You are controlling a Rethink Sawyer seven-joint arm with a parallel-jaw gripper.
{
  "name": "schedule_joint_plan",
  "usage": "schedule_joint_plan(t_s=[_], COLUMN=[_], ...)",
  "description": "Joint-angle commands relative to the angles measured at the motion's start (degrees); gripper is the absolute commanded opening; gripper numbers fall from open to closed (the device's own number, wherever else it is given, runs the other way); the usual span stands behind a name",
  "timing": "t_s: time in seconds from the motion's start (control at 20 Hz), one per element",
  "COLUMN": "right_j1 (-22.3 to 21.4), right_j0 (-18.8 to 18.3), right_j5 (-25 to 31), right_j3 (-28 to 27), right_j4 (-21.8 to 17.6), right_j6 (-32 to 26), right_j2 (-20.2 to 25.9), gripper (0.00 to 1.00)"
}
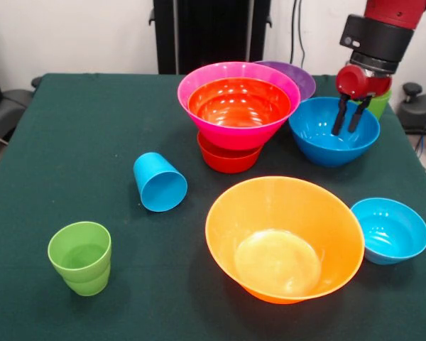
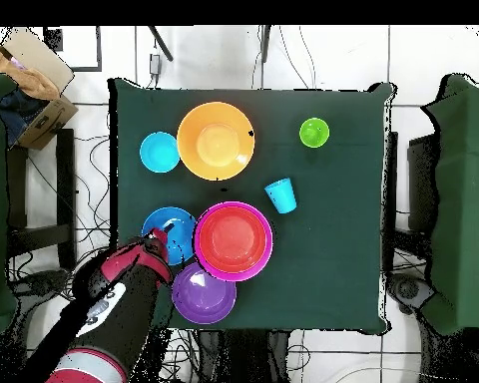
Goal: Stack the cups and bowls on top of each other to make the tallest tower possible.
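Lowest in frame, the large orange bowl sits on the counter: light, glossy, slippery, best pinched at its rim. Upper right, the pincer hangs released, fingers dipped inside the blue bowl.

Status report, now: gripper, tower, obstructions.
Gripper open, fingers inside blue bowl, empty. Tower: pink bowl holding red-orange, on small red-orange. Green cup behind gripper.
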Motion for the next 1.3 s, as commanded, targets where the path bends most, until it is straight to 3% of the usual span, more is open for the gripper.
schedule_joint_plan(t_s=[0.05,0.35,0.45,0.6,0.75,1.05,1.3], right_j1=[1.71,0.46,-2.08,-8.58,-12.01,-14.45,-15.55], right_j0=[1.79,2.61,0.02,-8.72,-13.07,-16.28,-20.65], right_j5=[0.65,7.11,10.35,13.33,17.43,21.02,16.28], right_j3=[-4.27,-6.39,-5.51,0.1,2.45,3.53,7.47], right_j4=[2.79,4.28,5.52,8.07,10.22,12.08,12.71], right_j6=[11.07,9.43,8.58,6.31,4.72,4.15,3.29], right_j2=[2.4,2.22,5.37,15.81,21.02,25.31,30.86], gripper=[1.0,1.0,1.0,1.0,1.0,1.0,1.0])
